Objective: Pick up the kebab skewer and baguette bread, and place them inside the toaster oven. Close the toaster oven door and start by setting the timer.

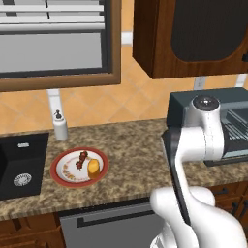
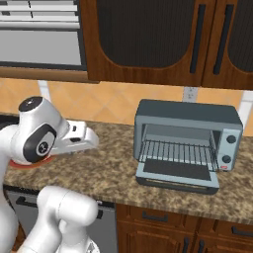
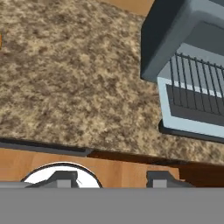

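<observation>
The kebab skewer (image 1: 81, 160) and the golden baguette bread (image 1: 93, 167) lie side by side on a red-rimmed white plate (image 1: 60, 175) at the left of the counter. At the right stands the grey-blue toaster oven (image 2: 188, 114) with its wire rack (image 2: 178, 151) showing. The toaster oven door (image 2: 177, 173) hangs open and lies flat in front. My gripper (image 3: 111, 179) is open and holds nothing. It hovers over bare counter between plate and oven, with the oven (image 3: 175, 30) and its door (image 3: 192, 114) ahead to the right.
A black sink (image 1: 19, 164) sits left of the plate, with a small white dispenser (image 1: 60, 127) behind it. Dark wooden cabinets (image 2: 148, 39) hang above the oven. Two knobs (image 2: 230, 140) are on the oven's right face. The counter edge (image 3: 43, 146) runs below my hand.
</observation>
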